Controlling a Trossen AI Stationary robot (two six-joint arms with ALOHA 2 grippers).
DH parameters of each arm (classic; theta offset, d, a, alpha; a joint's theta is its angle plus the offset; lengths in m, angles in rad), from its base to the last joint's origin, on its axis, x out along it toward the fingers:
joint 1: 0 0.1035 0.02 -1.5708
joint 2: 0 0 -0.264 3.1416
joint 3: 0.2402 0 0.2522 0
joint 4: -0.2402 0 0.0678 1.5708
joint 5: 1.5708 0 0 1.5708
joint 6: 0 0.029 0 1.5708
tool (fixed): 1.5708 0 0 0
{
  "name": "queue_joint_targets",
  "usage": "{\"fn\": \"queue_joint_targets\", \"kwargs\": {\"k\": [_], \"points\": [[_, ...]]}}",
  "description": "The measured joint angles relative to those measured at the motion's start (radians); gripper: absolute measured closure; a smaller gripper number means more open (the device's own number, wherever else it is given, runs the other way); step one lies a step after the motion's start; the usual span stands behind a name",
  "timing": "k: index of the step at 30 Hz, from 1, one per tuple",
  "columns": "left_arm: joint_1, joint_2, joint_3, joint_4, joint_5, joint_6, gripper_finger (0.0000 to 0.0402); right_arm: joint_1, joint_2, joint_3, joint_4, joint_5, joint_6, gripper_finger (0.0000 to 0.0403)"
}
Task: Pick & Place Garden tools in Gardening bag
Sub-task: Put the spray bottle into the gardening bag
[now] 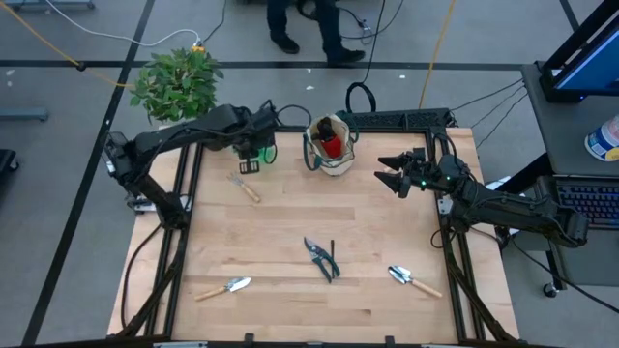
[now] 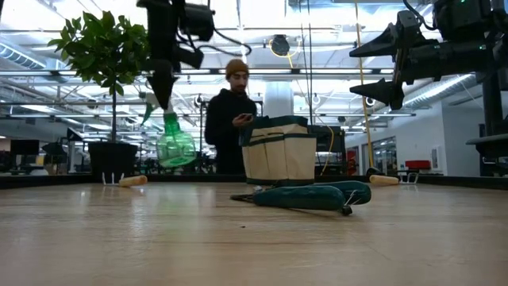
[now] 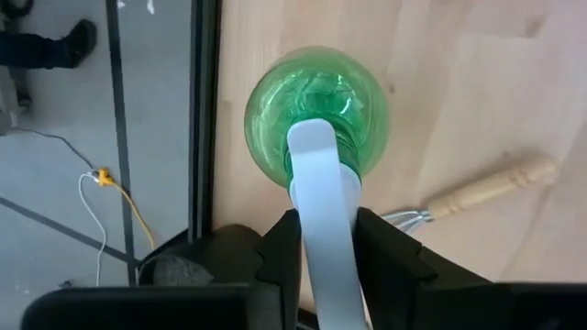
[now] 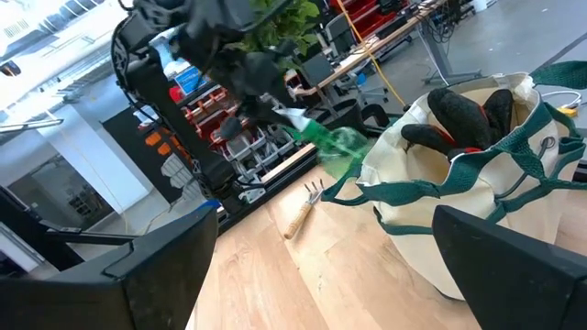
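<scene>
High view: left pincer (image 1: 259, 145) clamps green spray bottle (image 1: 264, 153), left of gardening bag (image 1: 331, 145) on tabletop (image 1: 290, 232). Right pincer (image 1: 395, 174) spread wide, right of bag. Pruning shears (image 1: 322, 258) well in front of bag.
Low view: bottle (image 2: 175, 143) hangs clear above tabletop, left of bag (image 2: 279, 153).
Left wrist view: fingers (image 3: 280, 261) grip white trigger (image 3: 323, 211); fork (image 3: 477, 188) beside bottle.
Right wrist view: red-black gloves (image 4: 468, 115) inside bag.

Left end effector (image 1: 259, 147) clamped, right end effector (image 1: 394, 175) agape
</scene>
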Motion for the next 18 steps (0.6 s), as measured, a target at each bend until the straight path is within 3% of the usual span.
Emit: {"fn": "queue_joint_targets", "kwargs": {"k": [5, 13, 18], "points": [[-0.049, -0.058, 0.001, -0.027, 0.014, -0.076, 0.0313, 0.000, 0.000, 0.000, 0.000, 0.000, -0.001, 0.0009], [-0.120, -0.131, 0.006, -0.014, 0.128, -0.214, 0.0314, 0.000, 0.000, 0.000, 0.000, 0.000, 0.001, 0.0009], [-0.159, -0.133, 0.105, -0.017, 0.176, -0.294, 0.0319, 0.000, 0.000, 0.000, 0.000, 0.000, 0.001, 0.0009]]}}
